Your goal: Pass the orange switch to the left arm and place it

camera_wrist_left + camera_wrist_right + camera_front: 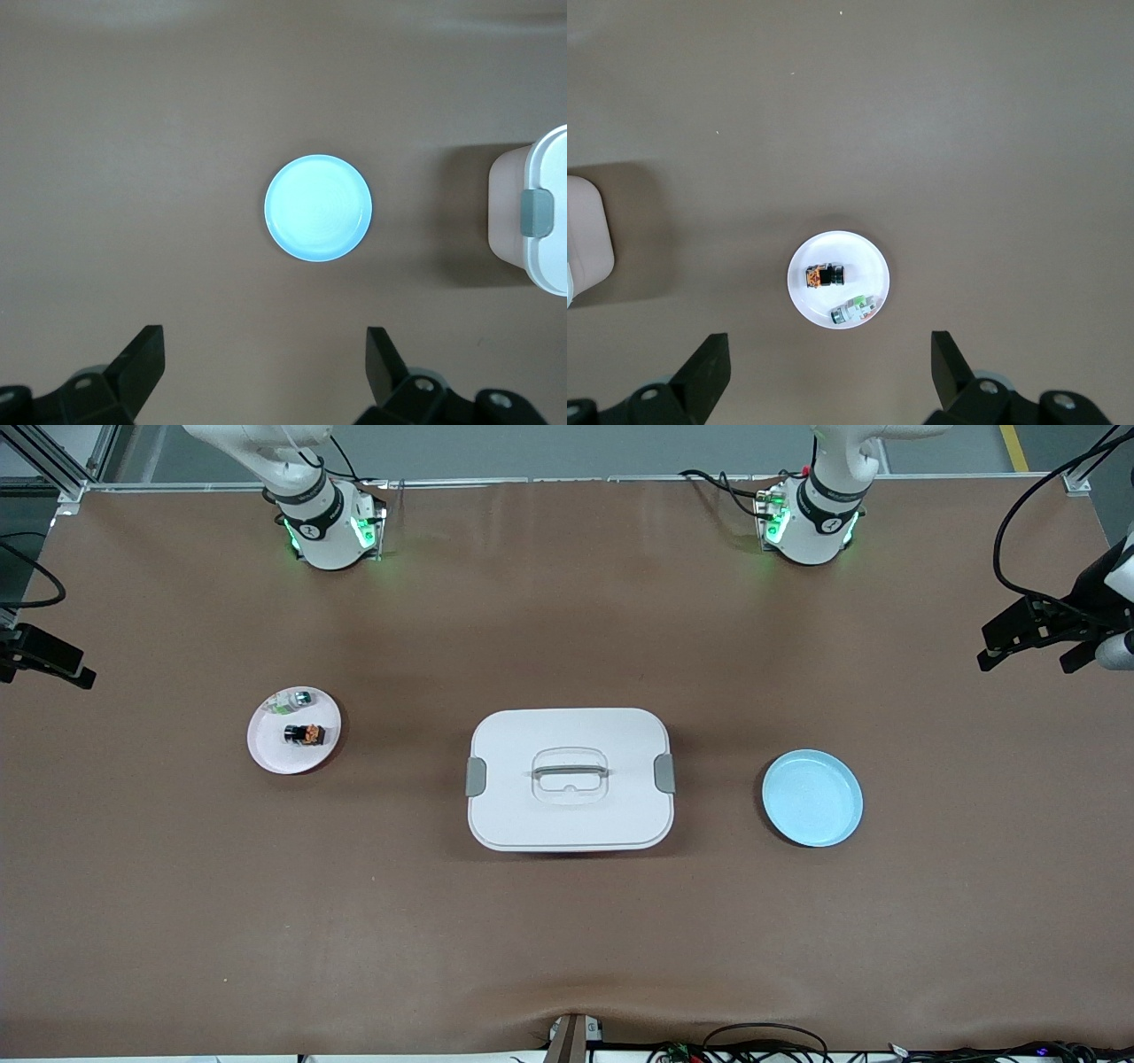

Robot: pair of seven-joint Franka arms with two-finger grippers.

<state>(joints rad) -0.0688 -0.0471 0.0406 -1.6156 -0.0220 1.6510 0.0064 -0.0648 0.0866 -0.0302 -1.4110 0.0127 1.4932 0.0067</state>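
Note:
The orange switch [304,734] [825,276], a tiny black cylinder with an orange end, lies on its side on a pink plate [266,748] [855,257] toward the right arm's end of the table. The white lidded box [567,819] sits mid-table between that plate and a bare blue plate [812,797] [318,208]. My right gripper [831,354] hangs high over the table beside the pink plate, open and holding nothing. High beside the blue plate, my left gripper [266,354] [1028,657] is also open and holds nothing.
A small green-and-clear part [292,701] [853,310] shares the pink plate with the switch. The box's grey clasp [536,212] shows in the left wrist view, a corner of the box [585,239] in the right wrist view. Cables run along the table's near edge.

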